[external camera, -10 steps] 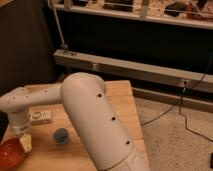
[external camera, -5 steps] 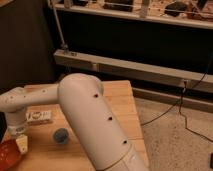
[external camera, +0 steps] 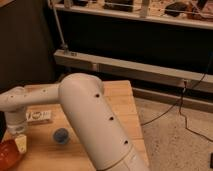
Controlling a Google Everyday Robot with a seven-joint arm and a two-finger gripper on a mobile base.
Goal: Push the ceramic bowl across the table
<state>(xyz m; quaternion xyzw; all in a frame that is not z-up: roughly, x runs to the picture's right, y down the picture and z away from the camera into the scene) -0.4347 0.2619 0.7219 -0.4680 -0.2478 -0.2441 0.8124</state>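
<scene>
The orange-red ceramic bowl [external camera: 8, 154] sits at the bottom left corner of the view, on the near left part of the light wooden table [external camera: 117, 107], partly cut off by the frame edge. My gripper [external camera: 20, 143] hangs down from the white wrist right beside the bowl's right rim, at or close to touching it. The big white arm link [external camera: 95, 125] crosses the middle of the view and hides much of the tabletop.
A small blue cup [external camera: 61, 135] stands on the table just right of the gripper. A flat white packet [external camera: 39, 116] lies behind it. A dark shelf unit with a metal rail [external camera: 130, 67] runs behind the table. Speckled floor with cables [external camera: 180, 120] lies to the right.
The gripper and wrist have shifted slightly left, but the bowl has stayed in about the same place. The blue cup has stayed put.
</scene>
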